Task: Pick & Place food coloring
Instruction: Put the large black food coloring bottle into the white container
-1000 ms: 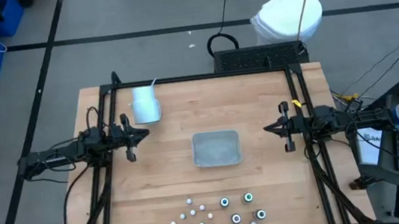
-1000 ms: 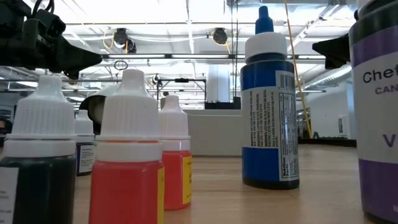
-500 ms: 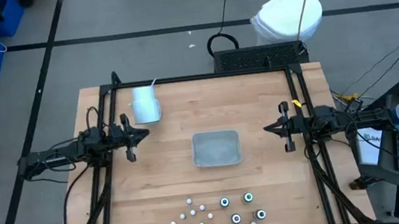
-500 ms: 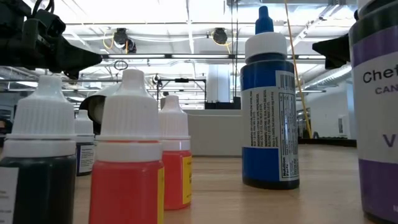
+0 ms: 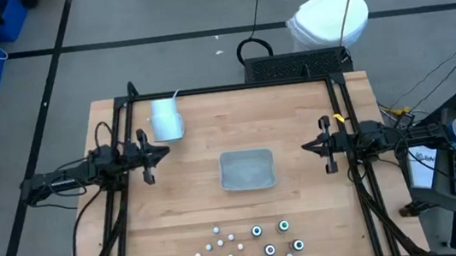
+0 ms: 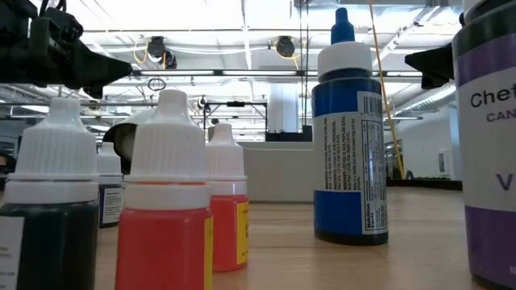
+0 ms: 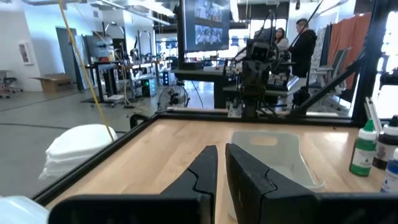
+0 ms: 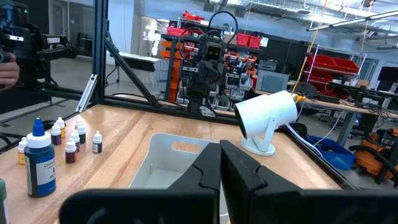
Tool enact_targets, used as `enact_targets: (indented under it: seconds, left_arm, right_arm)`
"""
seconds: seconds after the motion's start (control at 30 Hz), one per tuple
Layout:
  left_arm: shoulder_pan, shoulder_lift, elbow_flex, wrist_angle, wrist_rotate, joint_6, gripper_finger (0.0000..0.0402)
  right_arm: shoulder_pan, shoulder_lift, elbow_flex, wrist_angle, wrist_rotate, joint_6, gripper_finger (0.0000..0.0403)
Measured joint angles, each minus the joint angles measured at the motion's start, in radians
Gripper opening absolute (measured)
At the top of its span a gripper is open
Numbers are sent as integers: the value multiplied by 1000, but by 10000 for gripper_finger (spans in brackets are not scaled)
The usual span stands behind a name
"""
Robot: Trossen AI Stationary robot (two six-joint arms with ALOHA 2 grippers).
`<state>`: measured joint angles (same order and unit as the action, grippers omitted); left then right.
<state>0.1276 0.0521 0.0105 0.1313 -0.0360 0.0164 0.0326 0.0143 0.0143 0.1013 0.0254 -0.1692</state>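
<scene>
Both arms hover at the desk's (image 5: 295, 112) sides, jaws closed on nothing: left gripper (image 5: 165, 153), right gripper (image 5: 306, 147). Food coloring (image 5: 249, 240) stands untouched near the front edge.

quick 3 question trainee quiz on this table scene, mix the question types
1. True or false: the grey tray holds bottles.
2. The food coloring bottles stand by which table edge? A) the edge nearest the white cup B) the edge opposite it
3. Fill in: the left claw and right claw each hold ____.

Key: 1 false; 2 B; 3 nothing
</scene>
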Motion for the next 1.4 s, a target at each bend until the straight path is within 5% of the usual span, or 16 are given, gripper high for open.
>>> enact_targets:
  seconds: [0.6, 0.83, 1.07, 1.4]
  left_arm:
    - [-1, 0, 0, -8, 62, -125, 42]
    - [0, 0, 0, -8, 62, -150, 42]
    - [0, 0, 0, -5, 61, -148, 42]
    - [0, 0, 0, -44, 61, -19, 42]
  right_arm:
    - [2, 0, 0, 92, -1, 0, 0]
    - [2, 0, 0, 162, -3, 154, 0]
    - [2, 0, 0, 114, -4, 259, 0]
    - [2, 1, 0, 122, 27, 188, 0]
